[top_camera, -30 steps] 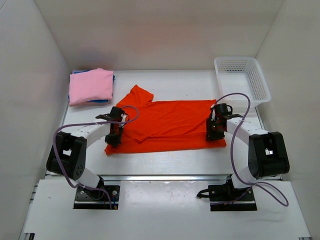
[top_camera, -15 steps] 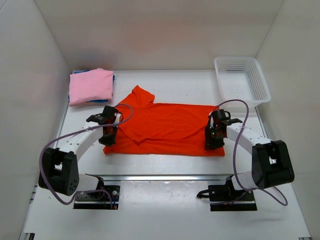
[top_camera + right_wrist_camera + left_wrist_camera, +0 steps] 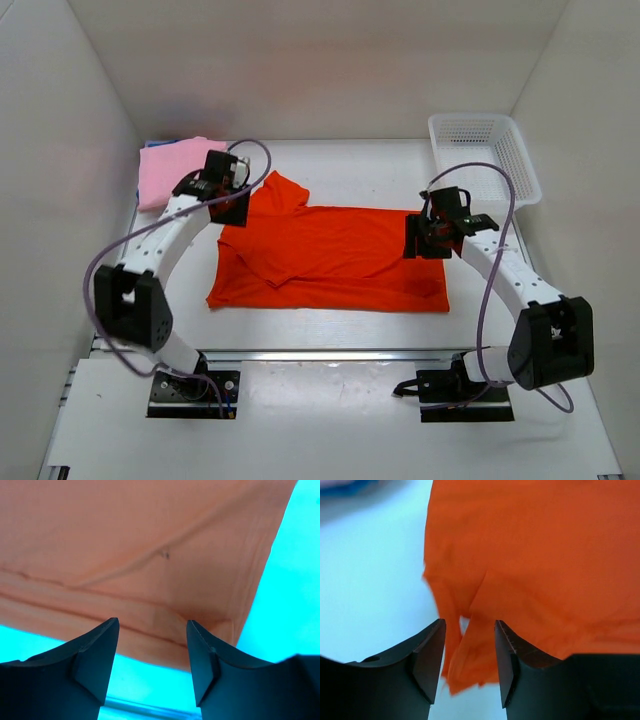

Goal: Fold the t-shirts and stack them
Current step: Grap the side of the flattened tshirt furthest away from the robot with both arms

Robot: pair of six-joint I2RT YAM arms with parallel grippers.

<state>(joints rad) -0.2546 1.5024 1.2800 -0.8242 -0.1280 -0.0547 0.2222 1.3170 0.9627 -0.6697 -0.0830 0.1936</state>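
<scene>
The left gripper (image 3: 469,635) hangs open and empty over the left end of the orange-red t-shirt (image 3: 340,255). The right gripper (image 3: 152,632) is open and empty above its right edge. The shirt lies flat mid-tabletop (image 3: 350,170), with the pink t-shirt (image 3: 165,170) folded at the far left.

Bright, even light from overhead; the wrist views are tinted and softer.

Seen from above, soft white light fills the walled bench (image 3: 330,325), leaving only faint shadows under the arms (image 3: 500,270) and a greyish smudge on the back wall (image 3: 300,80). In both wrist views the bench turns cyan, and the left pincer (image 3: 469,630) and right pincer (image 3: 153,627) are near-black silhouettes. The orange-red t-shirt (image 3: 545,555) is smeared with blur in the left wrist view. In the right it is paler, with soft seams.
</scene>
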